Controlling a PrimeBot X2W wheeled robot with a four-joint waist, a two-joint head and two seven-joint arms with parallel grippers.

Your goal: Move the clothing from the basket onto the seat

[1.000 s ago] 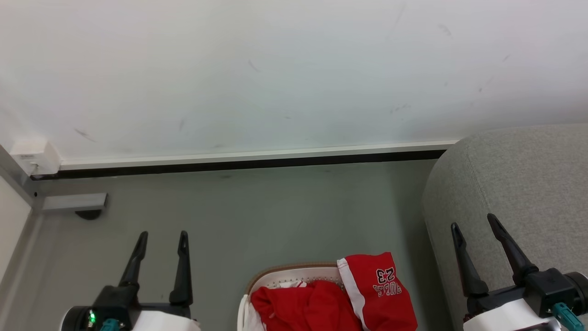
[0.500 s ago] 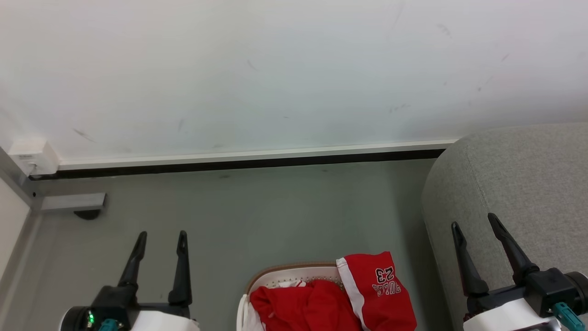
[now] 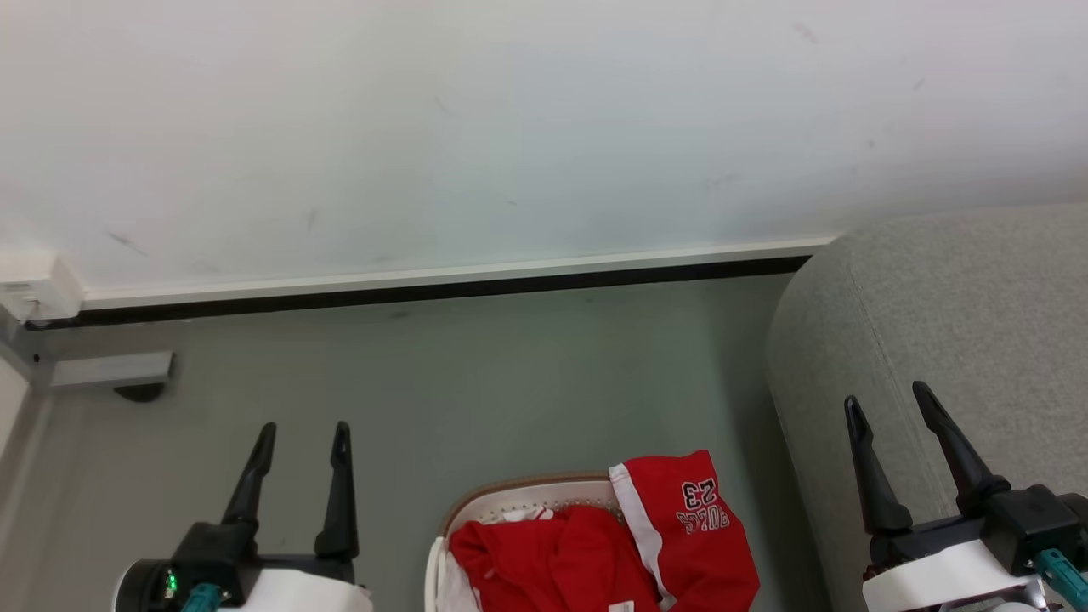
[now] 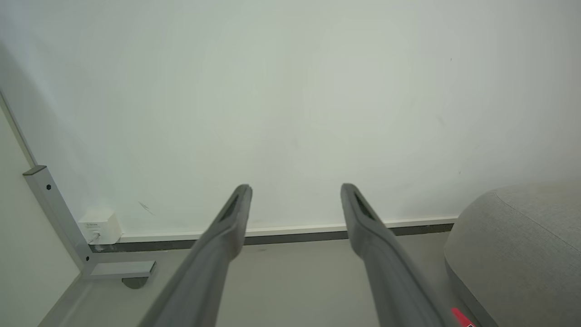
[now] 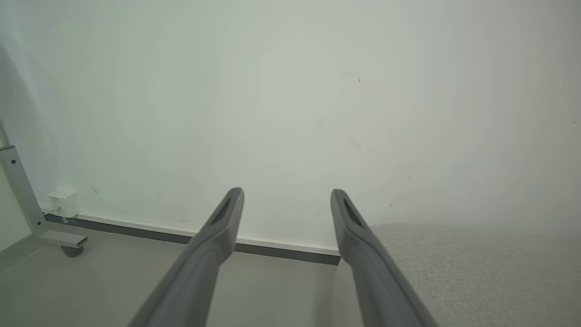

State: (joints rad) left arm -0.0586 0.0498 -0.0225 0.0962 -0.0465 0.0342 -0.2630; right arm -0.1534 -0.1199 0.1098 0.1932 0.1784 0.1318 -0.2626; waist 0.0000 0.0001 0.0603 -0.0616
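The cream basket (image 3: 518,495) with a brown rim stands on the floor at the bottom middle of the head view. Red clothing (image 3: 561,561) fills it: a crumpled red top, and red shorts (image 3: 688,527) with white trim and "23" draped over the right rim. The light-grey seat (image 3: 952,314) rises at the right (image 4: 517,245) (image 5: 467,272). My left gripper (image 3: 304,429) is open, left of the basket, nothing between its fingers (image 4: 295,187). My right gripper (image 3: 888,398) is open in front of the seat's side (image 5: 287,190).
A white wall (image 3: 510,127) with a dark skirting strip (image 3: 425,293) runs across the back. A grey metal frame foot with a castor (image 3: 115,374) and a white wall box (image 3: 34,289) sit at the far left. Grey-green floor (image 3: 476,382) lies between wall and basket.
The whole head picture has shifted a little up and left, so the camera has moved. Both grippers stay open and hold nothing. The clothing lies as before.
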